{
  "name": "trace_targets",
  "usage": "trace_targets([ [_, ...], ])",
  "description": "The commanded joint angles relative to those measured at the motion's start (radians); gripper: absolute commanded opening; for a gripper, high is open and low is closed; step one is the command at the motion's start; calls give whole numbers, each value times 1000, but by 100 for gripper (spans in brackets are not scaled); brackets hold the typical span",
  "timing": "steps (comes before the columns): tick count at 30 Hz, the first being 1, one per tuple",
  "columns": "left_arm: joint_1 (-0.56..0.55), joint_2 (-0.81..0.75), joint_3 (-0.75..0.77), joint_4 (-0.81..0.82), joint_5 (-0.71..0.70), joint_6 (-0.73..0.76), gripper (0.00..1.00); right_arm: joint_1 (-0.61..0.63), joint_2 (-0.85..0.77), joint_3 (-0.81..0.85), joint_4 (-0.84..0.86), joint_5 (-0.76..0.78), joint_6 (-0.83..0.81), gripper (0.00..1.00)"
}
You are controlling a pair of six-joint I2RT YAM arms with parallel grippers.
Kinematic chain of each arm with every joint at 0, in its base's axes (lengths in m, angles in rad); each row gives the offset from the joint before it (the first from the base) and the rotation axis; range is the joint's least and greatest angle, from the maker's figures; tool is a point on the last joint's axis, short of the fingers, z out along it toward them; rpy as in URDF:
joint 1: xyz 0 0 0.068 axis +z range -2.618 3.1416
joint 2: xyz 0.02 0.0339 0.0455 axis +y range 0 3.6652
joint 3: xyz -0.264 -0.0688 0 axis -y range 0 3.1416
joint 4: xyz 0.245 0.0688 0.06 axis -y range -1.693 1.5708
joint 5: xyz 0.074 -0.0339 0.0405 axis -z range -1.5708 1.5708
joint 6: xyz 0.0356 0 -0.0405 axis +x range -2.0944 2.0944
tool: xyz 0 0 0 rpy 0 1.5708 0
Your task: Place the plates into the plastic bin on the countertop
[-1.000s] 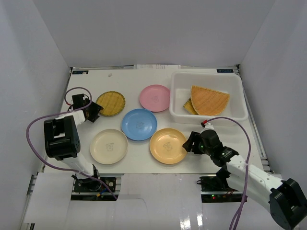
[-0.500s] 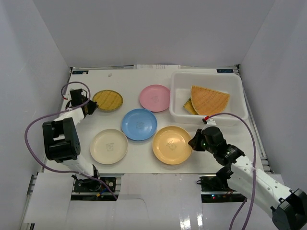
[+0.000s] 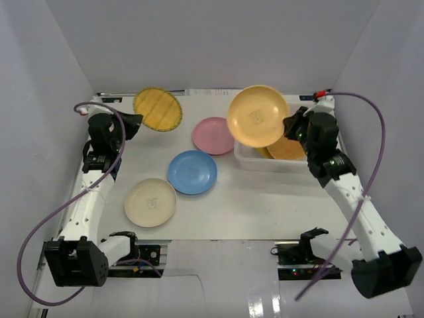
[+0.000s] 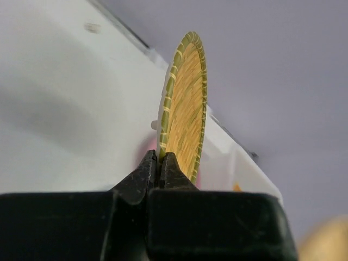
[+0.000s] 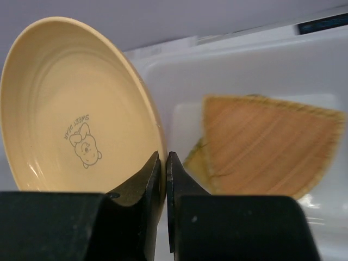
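Spanning the grey-walled enclosure, the white countertop (image 3: 265, 205) carries the plastic bin (image 3: 265, 163) at its 2 o'clock corner. Inside the bin lies a fan-shaped woven plate (image 5: 266, 147), orange-brown and propped at a tilt, with a second yellow woven plate (image 5: 193, 157) showing from under its 9 o'clock edge.

Raised off the surface, the orange-yellow plate (image 3: 257, 116) is held nearly flat, overlapping the bin's 9 o'clock end in the overhead view; the right gripper (image 5: 163, 157) pinches its rim, jaws clamped tight on it. At 11 o'clock on the countertop, the left gripper (image 4: 160, 157) is likewise clamped on the rim of a round woven plate (image 4: 185, 103), held up nearly flat, its green-and-yellow border facing the wrist camera.

Three plates lie flat on the countertop: a pink plate (image 3: 212, 136) toward 12 o'clock, just beside the bin; a blue plate (image 3: 191, 172) near the centre; a cream plate (image 3: 150, 203) at 8 o'clock.

Printed in the well of the orange-yellow plate is a small cartoon bear with the words "SWEET DEAR". A dark label (image 5: 321, 24) behind the bin, at 1 o'clock in the right wrist view, is too blurred to read.
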Motion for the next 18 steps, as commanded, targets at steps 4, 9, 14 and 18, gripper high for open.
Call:
trace_targets([
  [4, -292, 51, 145, 112, 151, -26, 0, -372, 279, 104, 115, -57, -21, 8],
  [9, -476, 220, 256, 200, 162, -23, 0, -441, 409, 61, 119, -72, -23, 8],
  [14, -604, 463, 427, 243, 151, -29, 0, -600, 377, -6, 170, -231, 63, 56],
  [18, -662, 649, 567, 244, 159, -36, 0, -691, 304, 33, 190, -347, 107, 75],
])
